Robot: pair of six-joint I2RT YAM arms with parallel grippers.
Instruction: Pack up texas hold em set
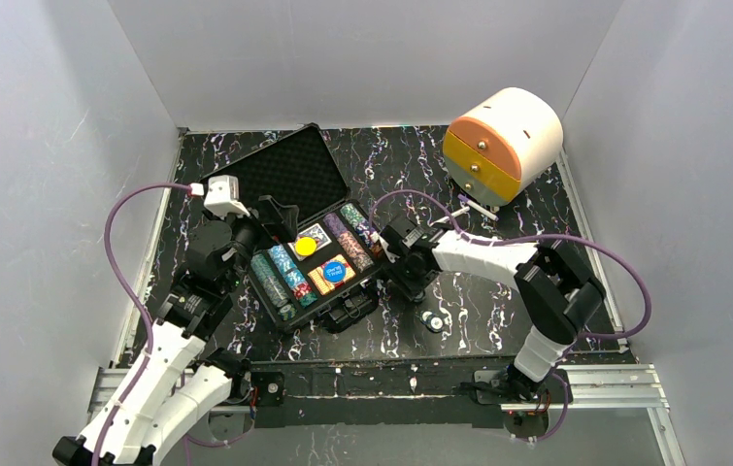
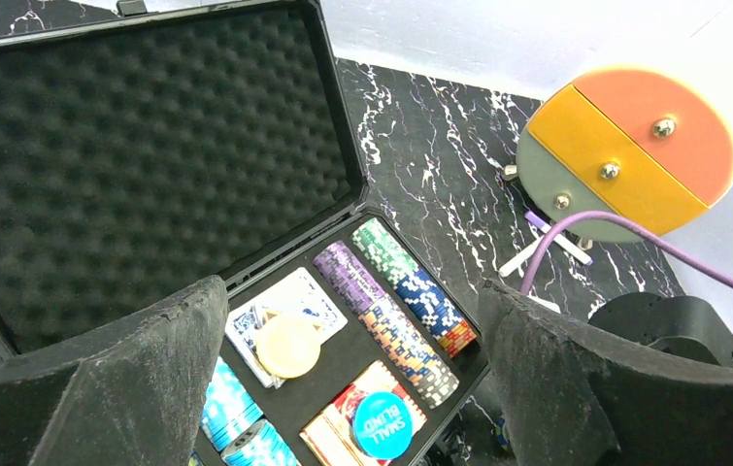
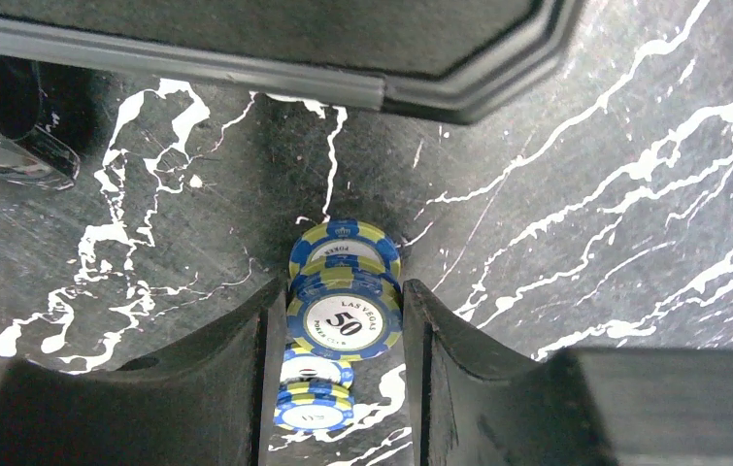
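The black case (image 1: 284, 173) of the texas hold em set lies open at centre-left, its foam lid (image 2: 139, 155) tilted back. In its tray are rows of coloured chips (image 2: 396, 301), a card deck with a cream button (image 2: 287, 345) on it, and a blue "small blind" button (image 2: 382, 424). My left gripper (image 2: 352, 289) hangs open above the tray (image 1: 275, 218), holding nothing. Just right of the case, low over the table, my right gripper (image 1: 393, 254) is shut on a short stack of blue-and-yellow "50" chips (image 3: 345, 325), its fingers (image 3: 255, 349) pressing both sides.
More blue-and-yellow chips lie on the table beyond the held stack (image 3: 345, 248) and under it (image 3: 314, 393), some also near the front (image 1: 431, 319). The case's edge (image 3: 343, 83) runs close ahead. A cream-and-orange drawer box (image 1: 501, 144) stands back right.
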